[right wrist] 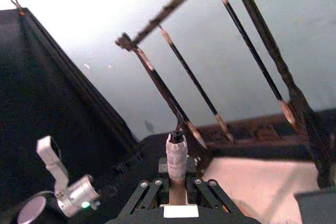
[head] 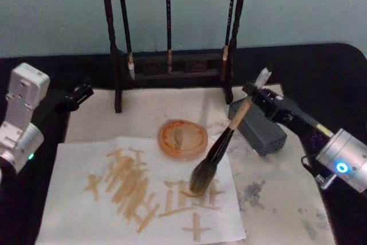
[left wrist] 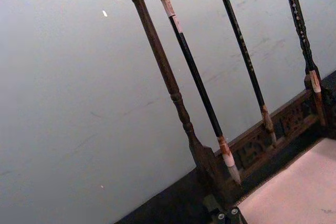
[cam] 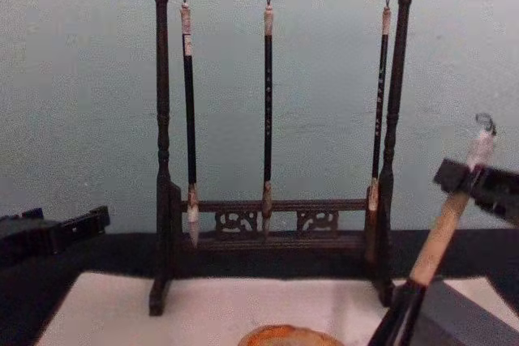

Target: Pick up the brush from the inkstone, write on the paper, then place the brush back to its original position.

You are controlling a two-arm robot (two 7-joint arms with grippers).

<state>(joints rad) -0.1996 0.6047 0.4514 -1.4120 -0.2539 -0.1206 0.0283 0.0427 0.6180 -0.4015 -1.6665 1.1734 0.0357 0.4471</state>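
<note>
My right gripper [head: 256, 97] is shut on the tan handle of the brush [head: 229, 133], which slants down to the left. The bushy bristle head [head: 202, 177] touches the paper [head: 86, 222], a white sheet bearing several tan strokes. The brush's whitish looped end [right wrist: 177, 150] sticks out past the right gripper [right wrist: 177, 186], and the handle [cam: 442, 241] rises at the right of the chest view. The inkstone [head: 261, 129], a dark grey block, lies just under the right gripper. My left gripper [head: 80, 93] is parked open at the far left, off the paper.
A dark wooden rack [head: 117, 84] with three slim hanging brushes [cam: 268, 103] stands at the back. A round orange dish [head: 182, 137] sits between the rack and the paper. An off-white mat [head: 281, 199] with grey smudges lies under everything.
</note>
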